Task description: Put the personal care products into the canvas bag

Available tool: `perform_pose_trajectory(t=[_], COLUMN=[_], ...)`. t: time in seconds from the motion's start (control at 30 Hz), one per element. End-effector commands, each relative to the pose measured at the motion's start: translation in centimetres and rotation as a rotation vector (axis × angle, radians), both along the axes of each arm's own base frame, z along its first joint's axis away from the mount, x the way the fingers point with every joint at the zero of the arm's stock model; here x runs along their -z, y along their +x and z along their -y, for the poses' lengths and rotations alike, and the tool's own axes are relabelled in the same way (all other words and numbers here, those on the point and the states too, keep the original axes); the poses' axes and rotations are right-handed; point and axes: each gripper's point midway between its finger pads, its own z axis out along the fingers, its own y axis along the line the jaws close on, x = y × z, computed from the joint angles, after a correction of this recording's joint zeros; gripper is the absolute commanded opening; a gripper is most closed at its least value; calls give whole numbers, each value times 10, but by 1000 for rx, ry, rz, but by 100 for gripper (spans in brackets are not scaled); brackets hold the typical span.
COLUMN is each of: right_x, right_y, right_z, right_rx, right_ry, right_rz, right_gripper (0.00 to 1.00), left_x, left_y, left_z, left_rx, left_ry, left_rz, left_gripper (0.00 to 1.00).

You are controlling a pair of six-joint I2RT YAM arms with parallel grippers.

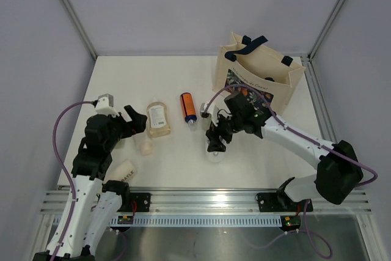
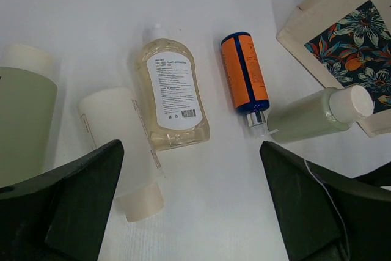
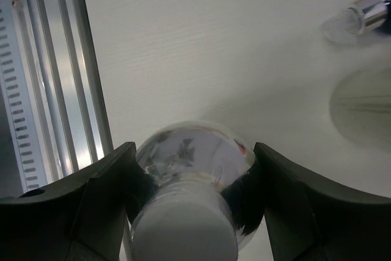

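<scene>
The canvas bag (image 1: 256, 71) stands open at the back right, its floral print (image 2: 357, 41) facing forward. My right gripper (image 1: 217, 140) is shut on an upright silver white-capped bottle (image 3: 194, 169), a finger pressed on each side; I cannot tell whether it is off the table. A clear yellowish bottle (image 1: 158, 118), an orange tube (image 1: 188, 107) and a cream-white tube (image 2: 119, 145) lie flat mid-table. One grey-green white-capped bottle (image 2: 308, 119) stands beside the bag. My left gripper (image 1: 139, 120) hangs open above the table near the yellowish bottle (image 2: 171, 93), holding nothing.
A second grey-green bottle (image 2: 24, 120) lies at the left under my left arm. Another cream-white tube (image 1: 124, 171) rests near the front edge. The aluminium rail (image 1: 201, 198) runs along the near side. Grey walls enclose the table.
</scene>
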Motion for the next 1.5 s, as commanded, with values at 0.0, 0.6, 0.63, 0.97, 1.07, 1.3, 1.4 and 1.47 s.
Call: perform_pose_trajectory(t=[0.0,0.6,0.63,0.97,1.07,1.3,1.4,1.47], right_x=[-99,-366,-363,-284,-246,-155,-126,-109], right_y=[33,215,236,318,333,343,340,337], right_z=[-18,136,158,223,229,239,241,242], right_rx=[48,597,666,845,866,886,898,907], right_ry=[233,520,506,358,291,60,14,-10], right_rz=[75,535,541,482,433,404,365,339], right_gripper=[0,0,0,0,0,10,20,29], left_x=[-2,1,1,-1,-5,1,3,8], left_y=[2,3,3,5,4,-3,-4,-2], left_z=[3,6,7,25,49,108,134,151], left_rx=[10,26,30,121,254,507,568,598], left_ry=[-18,-18,-19,-69,-125,-116,-19,40], left_rz=[8,7,3,18,20,-20,23,53], left_gripper=[99,99,99,99,99,99,99,99])
